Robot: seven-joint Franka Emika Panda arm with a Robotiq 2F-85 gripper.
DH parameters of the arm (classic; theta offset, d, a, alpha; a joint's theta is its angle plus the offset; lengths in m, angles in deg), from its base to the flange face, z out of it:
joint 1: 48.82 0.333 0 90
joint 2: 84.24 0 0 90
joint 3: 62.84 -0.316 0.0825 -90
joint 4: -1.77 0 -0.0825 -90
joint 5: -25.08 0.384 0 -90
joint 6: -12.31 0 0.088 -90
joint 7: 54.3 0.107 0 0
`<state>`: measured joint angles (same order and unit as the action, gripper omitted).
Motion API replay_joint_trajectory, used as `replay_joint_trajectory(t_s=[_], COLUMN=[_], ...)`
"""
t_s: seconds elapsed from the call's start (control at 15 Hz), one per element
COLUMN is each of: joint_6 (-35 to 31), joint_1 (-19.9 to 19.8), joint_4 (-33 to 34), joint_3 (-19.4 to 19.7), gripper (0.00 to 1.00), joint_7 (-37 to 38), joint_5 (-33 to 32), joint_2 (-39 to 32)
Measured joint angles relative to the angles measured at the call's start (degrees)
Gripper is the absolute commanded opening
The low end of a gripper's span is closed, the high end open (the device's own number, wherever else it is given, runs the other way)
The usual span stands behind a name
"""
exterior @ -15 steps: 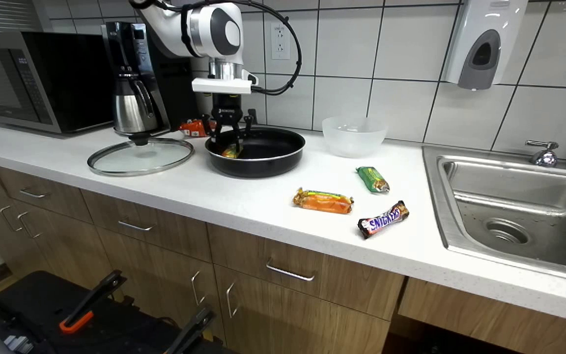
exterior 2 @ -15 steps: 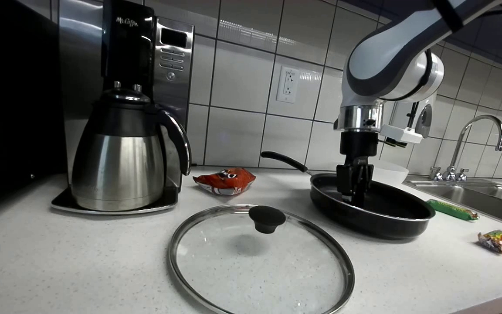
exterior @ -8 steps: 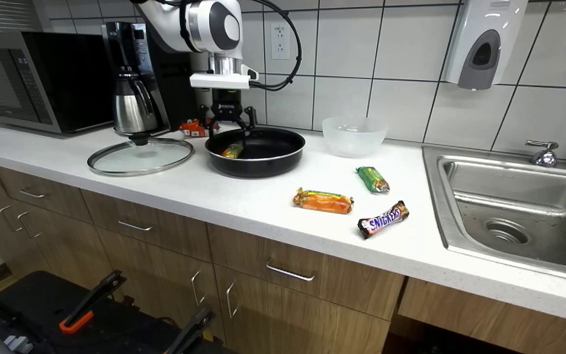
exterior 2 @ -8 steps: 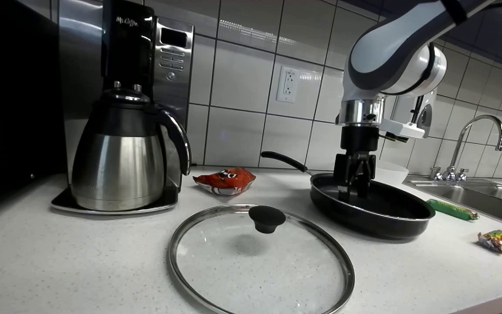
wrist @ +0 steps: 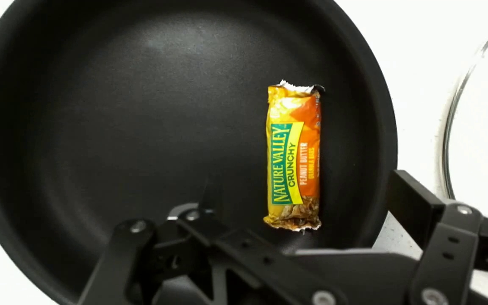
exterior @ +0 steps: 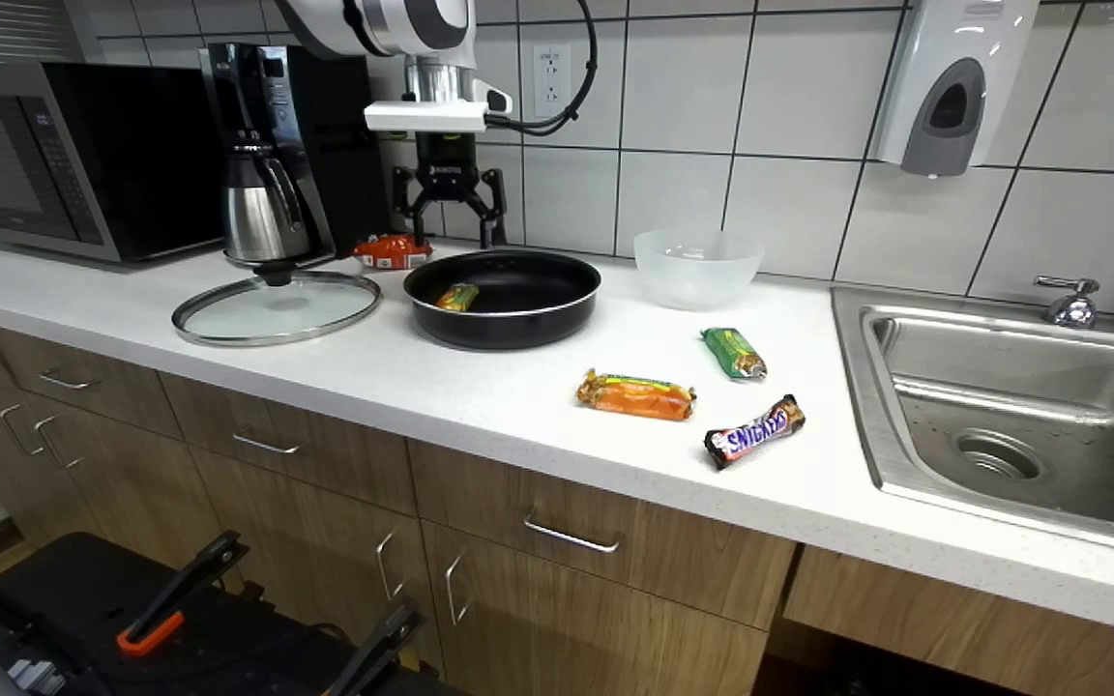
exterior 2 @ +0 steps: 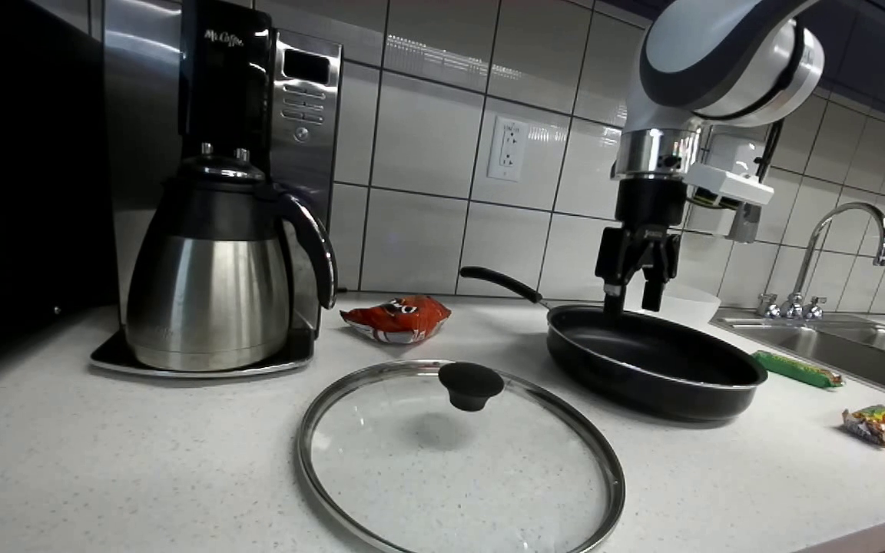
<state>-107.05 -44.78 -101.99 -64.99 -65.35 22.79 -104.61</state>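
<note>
Nature Valley Crunchy peanut butter granola bar (wrist: 293, 161) lies flat inside the black frying pan (exterior: 509, 331), toward its left wall as seen in an exterior view; a thin strip of pan floor parts it from that wall, while a broad stretch opens to its right. Above the pan's far-left part hangs the gripper (exterior: 455, 238), jaws spread apart and clear of the bar. Left of the pan, just beside its edge but not touching, rests the glass lid (exterior: 277, 307). Red snack bag (exterior: 393, 253) on the far left; frosted bowl (exterior: 699, 271) to the right, near the tile wall (exterior: 673, 97). On the near right, between pan and sink (exterior: 874, 387), lie an orange-wrapped bar (exterior: 636, 396), a green-wrapped bar (exterior: 734, 352) and, closest to the front edge of the countertop (exterior: 518, 387), a Snickers bar (exterior: 755, 431).
</note>
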Motion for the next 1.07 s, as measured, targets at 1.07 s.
replay_joint_trajectory(t_s=[1.07], joint_6=[-0.26], joint_1=[-2.56], joint_4=[-10.36], joint_3=[5.07], gripper=[1.0], joint_7=[9.25], joint_5=[-2.71], joint_2=[11.7])
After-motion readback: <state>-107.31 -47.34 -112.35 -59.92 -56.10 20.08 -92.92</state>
